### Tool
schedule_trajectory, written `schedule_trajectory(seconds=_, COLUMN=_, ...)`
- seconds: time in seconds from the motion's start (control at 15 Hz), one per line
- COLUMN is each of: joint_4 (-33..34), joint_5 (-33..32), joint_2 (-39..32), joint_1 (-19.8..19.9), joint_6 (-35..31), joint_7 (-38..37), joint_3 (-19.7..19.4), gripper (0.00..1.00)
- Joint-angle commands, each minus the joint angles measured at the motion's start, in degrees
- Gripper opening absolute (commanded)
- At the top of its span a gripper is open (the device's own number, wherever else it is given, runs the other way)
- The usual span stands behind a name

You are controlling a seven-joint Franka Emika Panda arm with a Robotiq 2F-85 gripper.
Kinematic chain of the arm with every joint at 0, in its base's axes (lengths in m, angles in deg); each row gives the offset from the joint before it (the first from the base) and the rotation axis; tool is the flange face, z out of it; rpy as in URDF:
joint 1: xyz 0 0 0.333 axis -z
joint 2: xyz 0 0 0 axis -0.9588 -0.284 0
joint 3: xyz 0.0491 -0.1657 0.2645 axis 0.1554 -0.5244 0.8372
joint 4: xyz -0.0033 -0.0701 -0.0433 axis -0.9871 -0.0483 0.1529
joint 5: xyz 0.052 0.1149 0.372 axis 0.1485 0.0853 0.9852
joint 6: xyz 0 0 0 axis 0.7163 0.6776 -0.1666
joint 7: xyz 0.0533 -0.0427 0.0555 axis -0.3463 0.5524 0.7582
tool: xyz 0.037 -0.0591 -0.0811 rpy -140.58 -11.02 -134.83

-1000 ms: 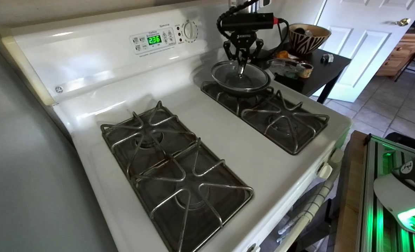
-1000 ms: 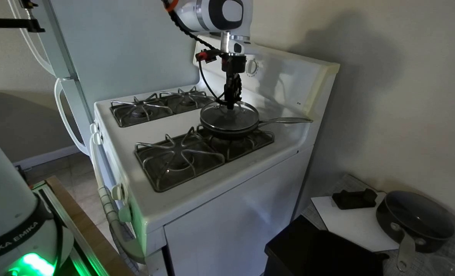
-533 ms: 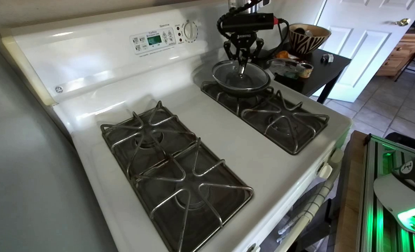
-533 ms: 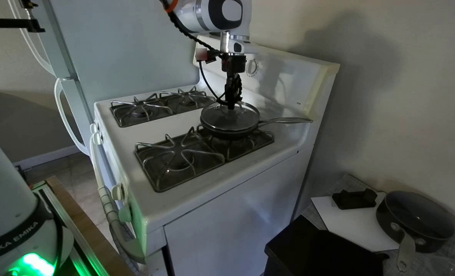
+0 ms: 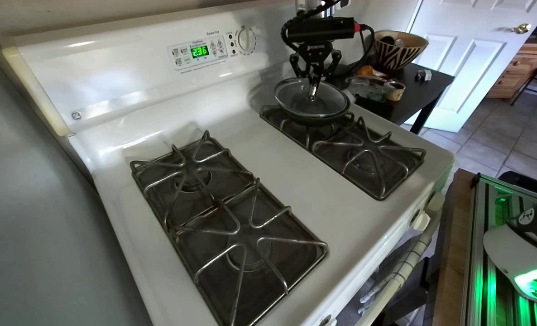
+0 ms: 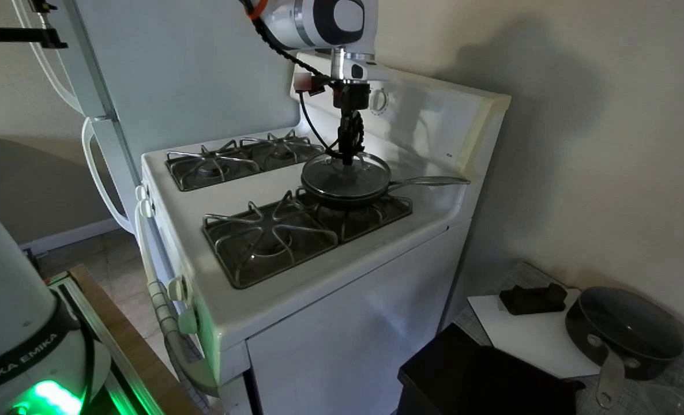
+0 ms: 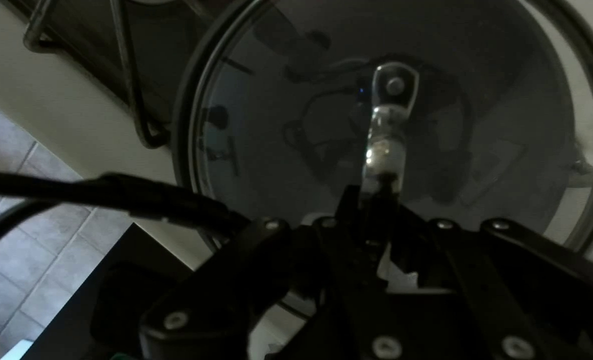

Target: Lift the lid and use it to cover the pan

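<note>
In the wrist view the gripper (image 7: 376, 212) is clenched on the strap handle (image 7: 385, 145) of the glass lid (image 7: 446, 130), which is cut off at the top of the frame and hidden at the bottom by the gripper itself. In an exterior view the lid lies over the pan (image 6: 350, 203) at mid-frame, though whether it sits flush all round I cannot tell. In an exterior view the stove panel (image 5: 198, 53) at upper left bears "Spectra", a green 2:36 and blurred small print, with "ROBOTIQ" on the gripper; in an exterior view the arm base (image 6: 22, 314) at lower left reads a clipped "ANKA EMIKA".
</note>
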Motion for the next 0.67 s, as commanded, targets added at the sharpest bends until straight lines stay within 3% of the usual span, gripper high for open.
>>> schedule_trajectory(seconds=0.0, joint_4=-0.72, joint_5=-2.05, joint_2=1.19, joint_1=-0.70, joint_6=0.25, joint_7=-3.76, joint_3=-0.29, gripper=0.00)
schedule_trajectory(seconds=0.6, joint_4=-0.84, joint_5=-1.27, joint_2=1.87, joint_1=-0.33, joint_6=2.15, joint_7=-3.21, joint_3=-0.04, gripper=0.00)
